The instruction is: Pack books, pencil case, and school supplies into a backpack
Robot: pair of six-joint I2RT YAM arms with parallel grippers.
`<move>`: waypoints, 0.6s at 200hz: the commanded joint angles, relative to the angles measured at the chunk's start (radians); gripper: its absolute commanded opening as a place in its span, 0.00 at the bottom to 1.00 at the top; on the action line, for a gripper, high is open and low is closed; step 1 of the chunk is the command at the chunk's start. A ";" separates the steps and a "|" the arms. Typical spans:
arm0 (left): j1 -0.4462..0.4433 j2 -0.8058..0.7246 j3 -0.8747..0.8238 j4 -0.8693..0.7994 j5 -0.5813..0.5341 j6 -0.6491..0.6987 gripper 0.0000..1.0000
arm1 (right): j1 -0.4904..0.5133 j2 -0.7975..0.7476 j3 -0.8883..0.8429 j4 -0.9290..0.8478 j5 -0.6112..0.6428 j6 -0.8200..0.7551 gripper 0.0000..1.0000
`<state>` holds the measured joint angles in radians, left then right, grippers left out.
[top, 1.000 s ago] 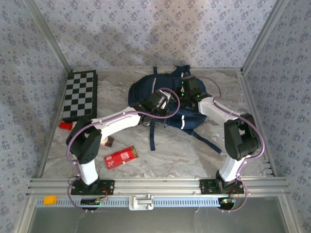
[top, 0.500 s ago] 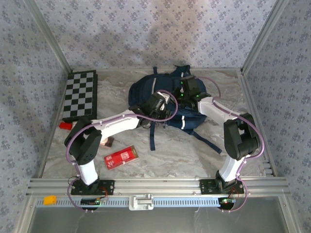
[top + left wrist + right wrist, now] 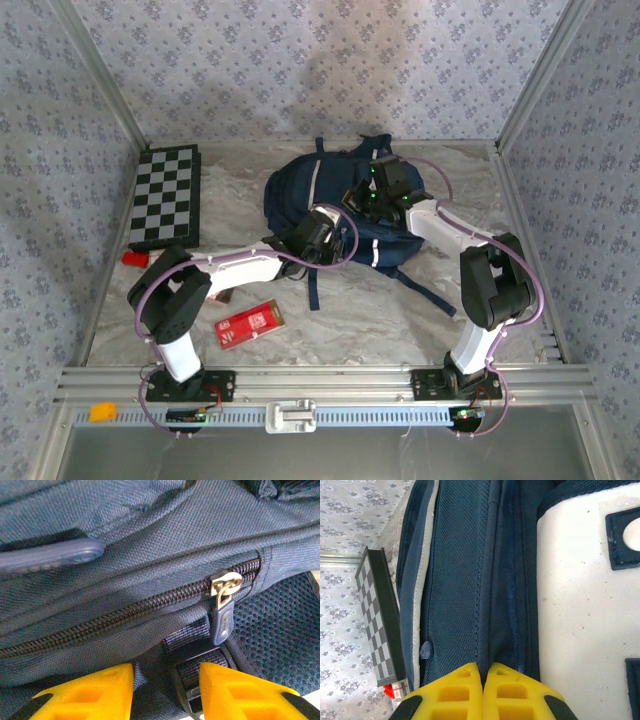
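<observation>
Now the left gripper (image 3: 166, 669) stands spread over a strap (image 3: 186, 641), with the zip pull (image 3: 223, 620) at one o'clock of it. Best to nudge that way and close squarely on the tab. The right gripper (image 3: 481, 669), pressed together, meets a fold of the backpack (image 3: 292, 195). The pencil case (image 3: 250, 323) lies at seven o'clock of the pack.

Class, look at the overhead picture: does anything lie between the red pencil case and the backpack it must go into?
Yes. The left arm lies across the path between the pencil case and the backpack, and a dark strap trails out on that side. The zip seen from the left wrist is closed.
</observation>
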<state>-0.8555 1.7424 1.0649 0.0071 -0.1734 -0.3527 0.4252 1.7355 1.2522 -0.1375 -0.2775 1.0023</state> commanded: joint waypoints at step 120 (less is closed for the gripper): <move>-0.003 -0.029 0.050 -0.023 0.055 -0.047 0.41 | 0.003 -0.023 0.052 0.105 -0.051 0.009 0.00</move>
<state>-0.8555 1.7763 1.1210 0.0238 -0.1192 -0.3298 0.4252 1.7355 1.2537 -0.1234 -0.2779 1.0035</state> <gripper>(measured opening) 0.373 0.052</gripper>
